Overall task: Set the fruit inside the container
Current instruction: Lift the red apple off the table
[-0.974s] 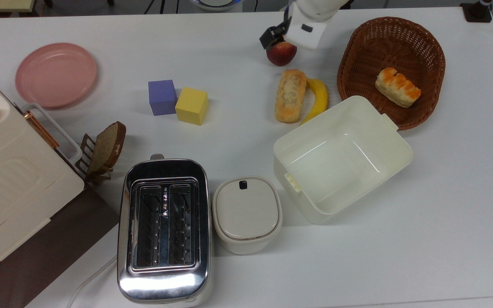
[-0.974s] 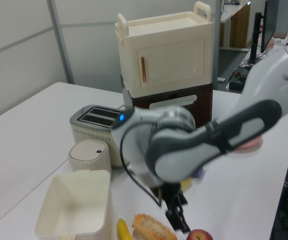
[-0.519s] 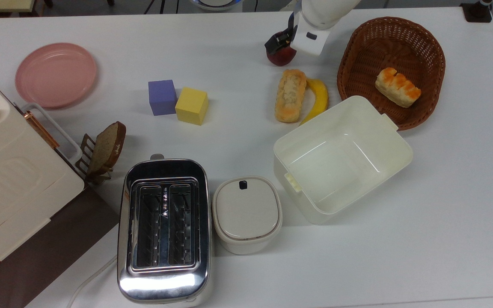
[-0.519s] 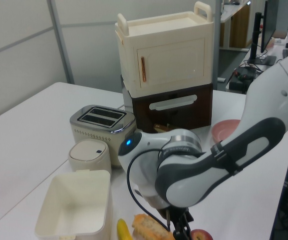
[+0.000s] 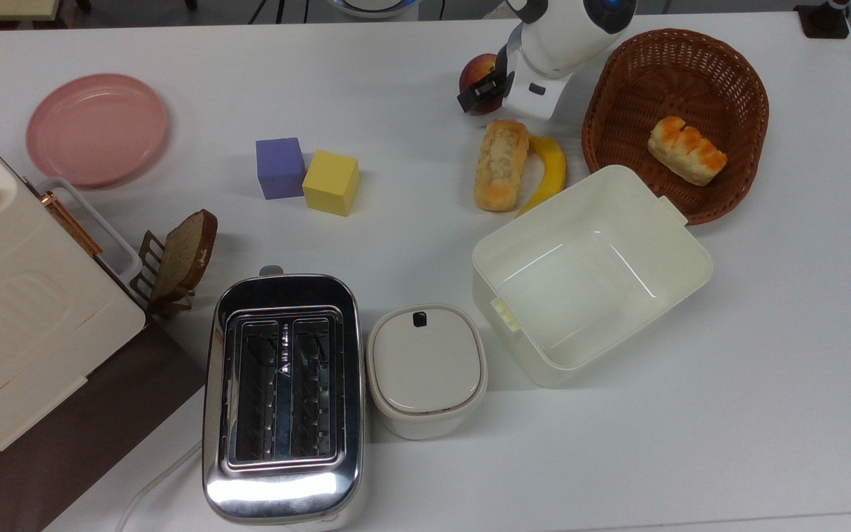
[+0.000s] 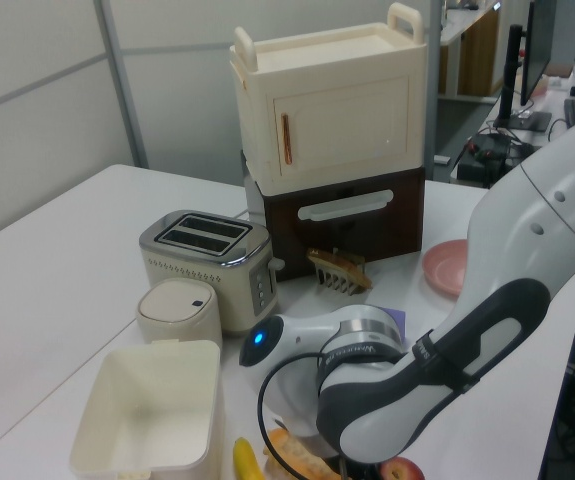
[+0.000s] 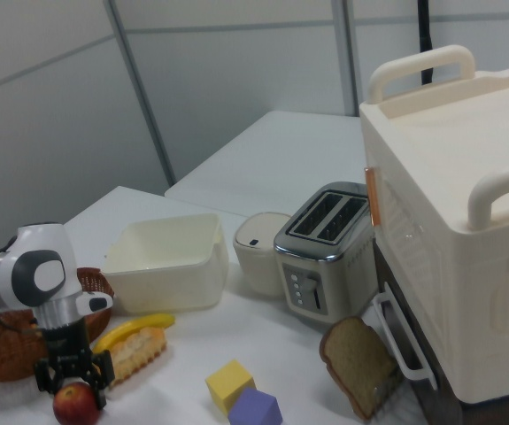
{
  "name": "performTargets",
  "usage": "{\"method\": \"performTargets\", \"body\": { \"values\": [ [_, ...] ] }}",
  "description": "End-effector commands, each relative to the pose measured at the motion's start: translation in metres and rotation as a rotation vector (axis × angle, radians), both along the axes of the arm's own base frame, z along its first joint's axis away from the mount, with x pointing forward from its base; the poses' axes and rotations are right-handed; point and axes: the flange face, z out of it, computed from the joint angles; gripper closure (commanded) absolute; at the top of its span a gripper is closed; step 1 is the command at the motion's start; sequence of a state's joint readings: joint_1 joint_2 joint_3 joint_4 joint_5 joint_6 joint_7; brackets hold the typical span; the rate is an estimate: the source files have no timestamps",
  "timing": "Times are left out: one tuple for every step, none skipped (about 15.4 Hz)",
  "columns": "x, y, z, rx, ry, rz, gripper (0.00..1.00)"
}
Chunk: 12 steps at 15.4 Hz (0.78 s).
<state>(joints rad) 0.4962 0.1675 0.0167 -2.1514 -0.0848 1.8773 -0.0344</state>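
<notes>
The fruit (image 5: 476,71) is a dark red round one with yellowish patches, lying on the white table near the far edge in the top view. It also sits at the bottom edge of the left view as the fruit (image 6: 403,470) and low on the right view's left as the fruit (image 7: 75,405). My gripper (image 5: 486,94) is down on it. In the right view my gripper (image 7: 74,379) stands open, with a finger on each side of the fruit's top. The container (image 5: 573,295), a deep cream-white tub, stands empty to the top view's lower right of the fruit; container (image 6: 152,400), container (image 7: 161,266).
A bread roll (image 5: 501,164) and a banana (image 5: 549,171) lie between fruit and tub. A wicker basket (image 5: 736,66) holding a bun (image 5: 686,151) is beside them. A lidded pot (image 5: 425,366), toaster (image 5: 283,395), two cubes (image 5: 279,167), a pink plate (image 5: 96,128) and a toast rack (image 5: 185,255) lie further off.
The arm has come down and shifted toward the top view's bottom. The gripper went from hovering over the fruit to straddling it. The fruit has not moved.
</notes>
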Motion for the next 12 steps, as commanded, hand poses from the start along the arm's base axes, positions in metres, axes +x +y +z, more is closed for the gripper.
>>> {"method": "performTargets", "body": {
  "values": [
    [0.011, -0.005, 0.042, 0.018, -0.088, -0.019, 0.49],
    [0.02, -0.005, 0.055, 0.024, -0.106, -0.027, 0.5],
    [0.034, -0.008, 0.074, 0.034, -0.131, -0.046, 0.5],
    [0.049, -0.01, 0.095, 0.046, -0.163, -0.065, 0.5],
    [0.063, -0.005, 0.118, 0.067, -0.205, -0.078, 0.5],
    [0.077, 0.0, 0.145, 0.092, -0.259, -0.095, 0.5],
    [0.092, 0.006, 0.162, 0.105, -0.306, -0.13, 0.5],
    [0.106, 0.01, 0.182, 0.121, -0.362, -0.169, 0.49],
    [0.118, 0.01, 0.198, 0.134, -0.408, -0.209, 0.49],
    [0.13, 0.012, 0.204, 0.14, -0.434, -0.242, 0.49],
    [0.144, 0.015, 0.209, 0.143, -0.466, -0.28, 0.48],
    [0.16, 0.015, 0.212, 0.147, -0.513, -0.325, 0.47]
  ]
}}
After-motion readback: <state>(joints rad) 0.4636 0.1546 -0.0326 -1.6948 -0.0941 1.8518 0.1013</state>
